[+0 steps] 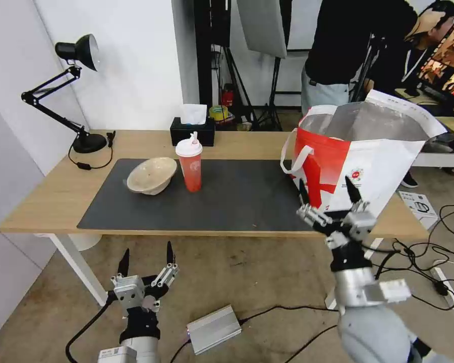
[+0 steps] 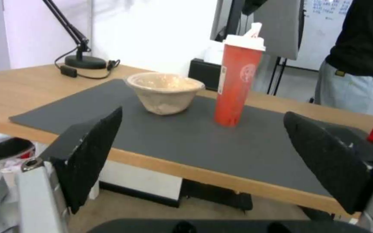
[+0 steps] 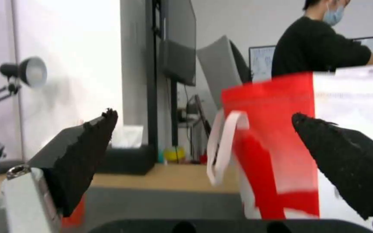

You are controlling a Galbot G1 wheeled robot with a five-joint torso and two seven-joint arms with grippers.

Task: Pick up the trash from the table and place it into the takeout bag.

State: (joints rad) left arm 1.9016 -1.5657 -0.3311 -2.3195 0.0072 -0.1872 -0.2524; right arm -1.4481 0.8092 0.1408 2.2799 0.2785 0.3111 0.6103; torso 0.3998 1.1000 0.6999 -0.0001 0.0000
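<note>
**Two pieces of trash on the mat, both grippers empty**

Two disposables stand on the dark grey mat (image 1: 212, 196) of the light-wood table (image 1: 50, 196): a beige pulp bowl (image 1: 151, 175), and just beside it, on the bag's side, a red cup with a white lid (image 1: 189, 164). The takeout bag (image 1: 368, 156) sits at the table's right end, mouth open and silver lining showing, leaning to the right.

From the head camera, the left gripper (image 1: 146, 256) hangs below the table's front edge, over the floor, fingers spread wide and holding nothing. The right gripper (image 1: 328, 190) is raised in front of the bag's red panel, also wide open and empty; whether it touches the bag is hard to tell.

The left wrist view shows the bowl (image 2: 165, 92) upright and the cup (image 2: 237, 81) standing clear of it. The right wrist view shows the bag's white loop handle (image 3: 221, 145) hanging at the bag's (image 3: 281, 136) side, between the fingertips (image 3: 87, 152).

A black tissue box (image 1: 192, 130) and a desk lamp (image 1: 75, 91) stand at the back of the table.
</note>
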